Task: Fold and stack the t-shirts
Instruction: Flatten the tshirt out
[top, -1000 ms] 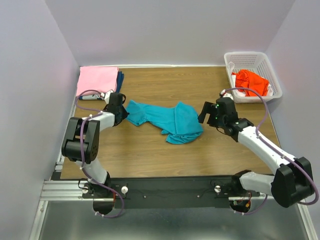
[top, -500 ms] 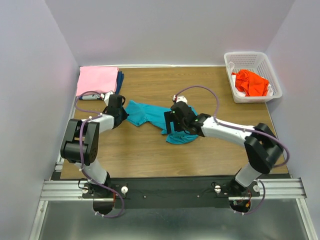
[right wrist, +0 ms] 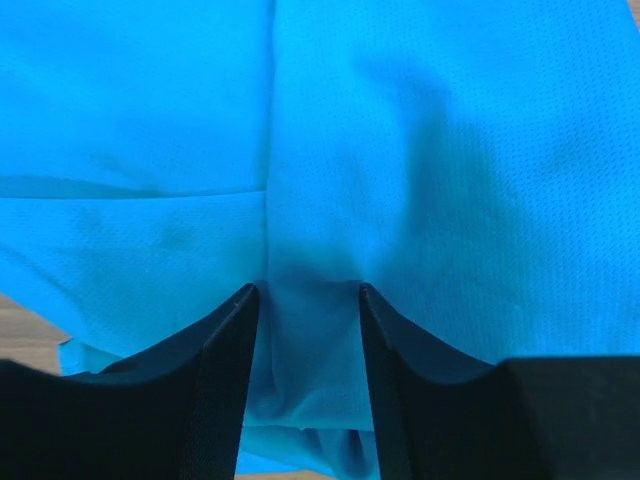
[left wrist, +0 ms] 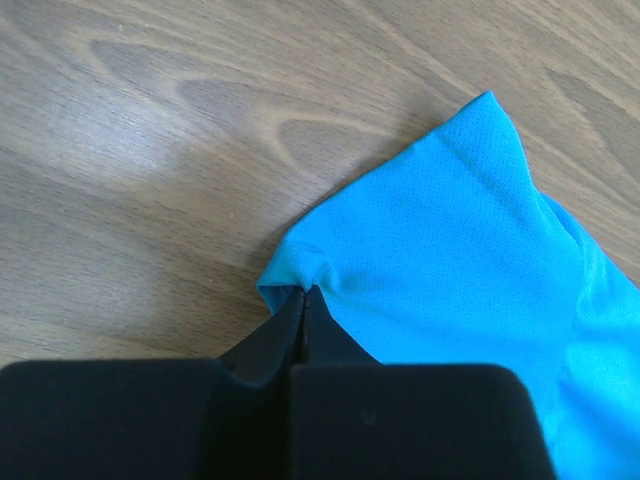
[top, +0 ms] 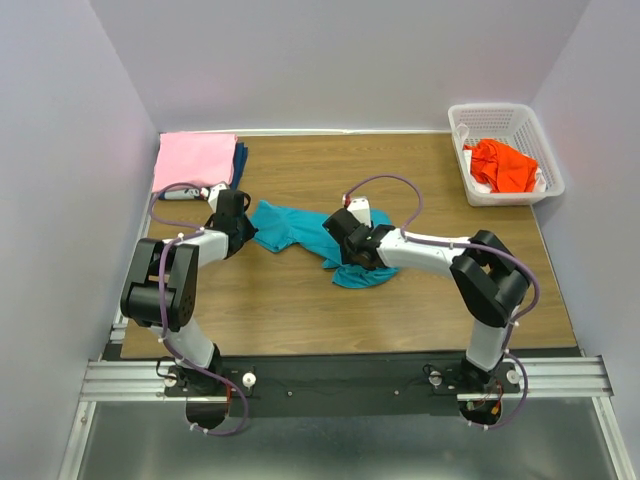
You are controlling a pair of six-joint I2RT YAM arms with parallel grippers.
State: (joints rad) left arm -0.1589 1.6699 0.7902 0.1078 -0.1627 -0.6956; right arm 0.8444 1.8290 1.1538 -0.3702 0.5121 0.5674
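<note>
A teal t-shirt (top: 300, 225) lies crumpled across the middle of the table. My left gripper (top: 250, 228) is shut on the shirt's left edge, and in the left wrist view its fingertips (left wrist: 305, 290) pinch a small pucker of teal cloth (left wrist: 440, 260). My right gripper (top: 340, 250) presses down on the bunched right part of the shirt. Its jaws stand apart with a fold of teal cloth (right wrist: 310, 330) between the fingers (right wrist: 235, 330). A folded pink t-shirt (top: 195, 160) lies at the far left on a dark blue one (top: 241, 158). An orange-red t-shirt (top: 500, 165) lies in the basket.
The white lattice basket (top: 505, 112) stands at the far right corner. Bare wooden table (top: 300, 300) runs along the near side. Walls close the table on the left, back and right.
My right arm swung from the right side over to the middle, came down on the teal shirt, and its jaws narrowed around a fold. The left gripper held still.
</note>
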